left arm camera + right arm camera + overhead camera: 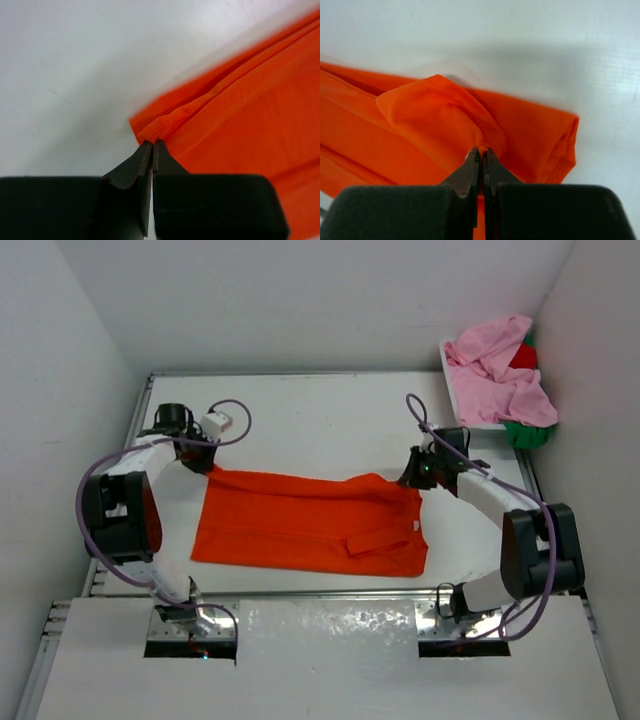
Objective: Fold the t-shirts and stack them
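Note:
An orange t-shirt (pixel 310 525) lies spread across the middle of the white table, folded lengthwise. My left gripper (pixel 203 462) is shut on its far left corner; in the left wrist view the black fingertips (pixel 145 150) pinch a bunched edge of the orange cloth (pixel 240 120). At the far right corner my right gripper (pixel 414 474) is shut on the shirt too, its tips (pixel 483 152) biting a raised fold of orange fabric (pixel 435 115). A pink t-shirt (pixel 500 375) lies heaped at the back right, with a red one (pixel 523 356) and a green one (pixel 528 433) showing beneath it.
A white basket (pixel 468 400) at the back right corner holds the heap of shirts. White walls close in the table on the left, back and right. A shiny foil-like strip (pixel 330 625) runs between the two arm bases at the near edge.

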